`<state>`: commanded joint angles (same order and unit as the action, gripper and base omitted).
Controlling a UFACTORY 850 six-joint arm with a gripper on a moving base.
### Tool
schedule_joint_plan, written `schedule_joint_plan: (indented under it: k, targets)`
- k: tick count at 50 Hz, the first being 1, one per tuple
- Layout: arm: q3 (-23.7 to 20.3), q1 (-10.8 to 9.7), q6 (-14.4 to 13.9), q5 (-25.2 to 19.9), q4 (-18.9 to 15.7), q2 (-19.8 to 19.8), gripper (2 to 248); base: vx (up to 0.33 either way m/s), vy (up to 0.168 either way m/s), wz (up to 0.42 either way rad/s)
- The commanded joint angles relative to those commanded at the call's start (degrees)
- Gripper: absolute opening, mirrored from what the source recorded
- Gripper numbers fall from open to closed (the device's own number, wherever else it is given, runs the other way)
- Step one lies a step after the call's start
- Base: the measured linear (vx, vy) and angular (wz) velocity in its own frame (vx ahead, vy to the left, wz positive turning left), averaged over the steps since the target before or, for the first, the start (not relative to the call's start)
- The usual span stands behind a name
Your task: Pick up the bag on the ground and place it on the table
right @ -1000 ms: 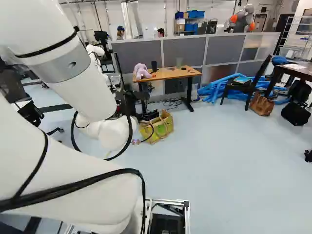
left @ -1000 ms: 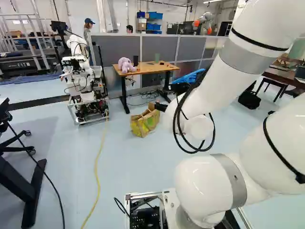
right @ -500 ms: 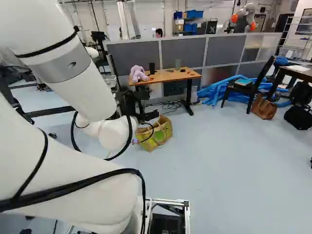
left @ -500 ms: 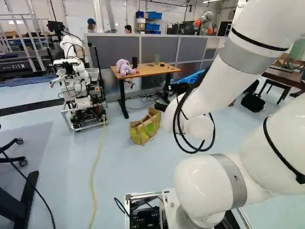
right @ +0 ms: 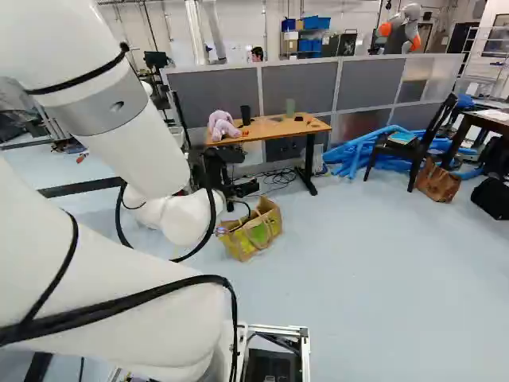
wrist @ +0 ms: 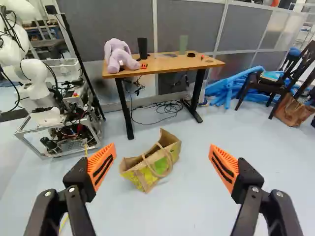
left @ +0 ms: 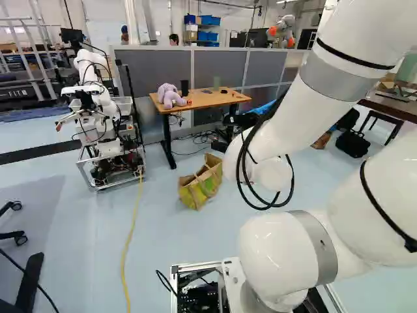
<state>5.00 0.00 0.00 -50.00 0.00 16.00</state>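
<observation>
You are viewing one yellow-green and tan bag [wrist: 160, 164], leaning on the floor [wrist: 197, 196], ahead of your fingers [wrist: 101, 164], which are standing open, well apart. Beyond the bag, one black-legged desk [wrist: 167, 64] is carrying a lilac plush toy [wrist: 117, 54], one black cup [wrist: 142, 48] and one green cup [wrist: 183, 44]. Near the desk, blue tubes [wrist: 224, 88] are lying beside a dark chair [wrist: 268, 88]; another robot [left: 98, 120] is standing opposite.
</observation>
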Motion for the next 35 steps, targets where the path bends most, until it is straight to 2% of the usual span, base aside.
schedule_joint_plan:
  k: [35]
  targets:
    - [0.0,0.0,0.0,0.0,0.0,0.0,247,0.246,0.062,-0.021]
